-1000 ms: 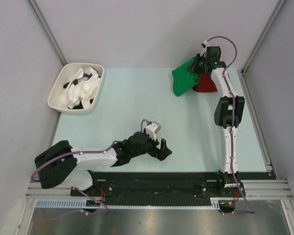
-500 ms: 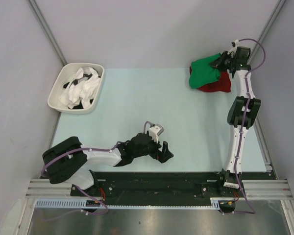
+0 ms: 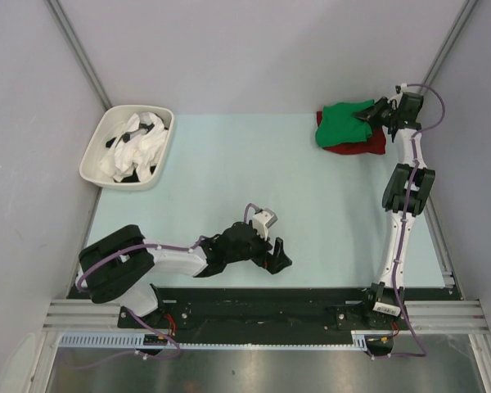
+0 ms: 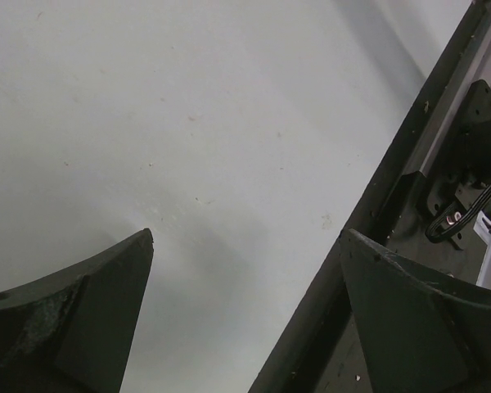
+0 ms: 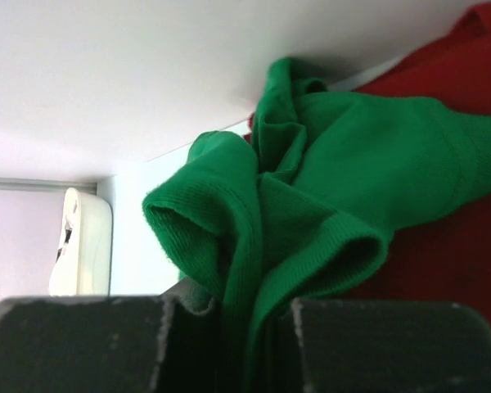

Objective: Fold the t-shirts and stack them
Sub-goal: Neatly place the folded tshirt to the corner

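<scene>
The green t-shirt [image 3: 341, 123] lies folded on top of the dark red t-shirt [image 3: 364, 146] at the table's far right corner. My right gripper [image 3: 371, 114] is shut on the green shirt's right edge; in the right wrist view the green cloth [image 5: 311, 205] bunches up between the fingers [image 5: 376, 336], with the red shirt [image 5: 458, 246] behind and below it. My left gripper [image 3: 275, 252] is open and empty, low over the table near the front edge, with nothing between its fingertips [image 4: 106, 295].
A white bin [image 3: 128, 146] of white and dark cloths stands at the far left. The table's black front rail [image 4: 409, 188] runs just beside the left gripper. Grey walls close in the far side and both sides.
My right gripper has carried the green shirt rightwards over the red shirt and lowered it flatter on top. The left arm has shifted slightly right along the front edge.
</scene>
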Robot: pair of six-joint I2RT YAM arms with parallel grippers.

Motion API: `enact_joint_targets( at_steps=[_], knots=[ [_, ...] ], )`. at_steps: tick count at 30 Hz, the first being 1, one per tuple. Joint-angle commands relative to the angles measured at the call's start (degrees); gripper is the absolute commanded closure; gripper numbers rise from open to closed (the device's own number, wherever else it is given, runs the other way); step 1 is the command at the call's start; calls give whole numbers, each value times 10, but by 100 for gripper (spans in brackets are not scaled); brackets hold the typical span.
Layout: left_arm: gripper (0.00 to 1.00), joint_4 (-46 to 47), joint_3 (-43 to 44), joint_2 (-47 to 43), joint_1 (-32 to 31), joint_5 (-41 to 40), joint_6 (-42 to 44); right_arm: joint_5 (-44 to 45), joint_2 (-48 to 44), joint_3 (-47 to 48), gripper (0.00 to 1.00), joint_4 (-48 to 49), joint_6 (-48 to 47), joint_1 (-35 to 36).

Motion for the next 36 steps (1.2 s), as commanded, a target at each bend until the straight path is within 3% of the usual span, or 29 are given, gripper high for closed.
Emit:
enact_joint_targets(
  at_steps=[1,7,10,12,13,14,15,22,26,30,32,34,36],
  knots=[
    [0,13,21,6,-2,11,-11,-26,24,29,100,44,42,-23],
    [0,4,29,8,-2,12,-5,-13,39,32,99,47,60,-42],
    [0,5,29,10,-2,12,-5,-1,43,35,90,46,62,-45],
    [0,6,30,13,-2,11,-5,4,43,38,64,49,59,-44],
    [0,6,31,15,-2,13,-6,9,43,40,44,45,53,-42],
    [0,7,32,17,-2,13,-6,21,42,49,15,41,46,-40],
    [0,6,33,18,-2,12,-7,30,40,53,1,30,29,-36],
    [1,4,26,9,-2,16,-13,184,-16,44,0,-75,-101,-6],
    [1,-17,22,-30,-2,4,-16,374,-74,40,0,-151,-150,5],
    [0,-53,24,-75,-2,-3,-12,506,-156,-19,0,-178,-163,5],
    [0,-69,30,-91,-2,-6,-15,600,-204,-99,0,-161,-164,12],
    [0,-107,42,-110,-2,-28,-18,640,-268,-177,0,-146,-164,17],
    [0,-125,44,-129,-2,-46,-16,619,-302,-220,0,-141,-142,18]
  ],
)
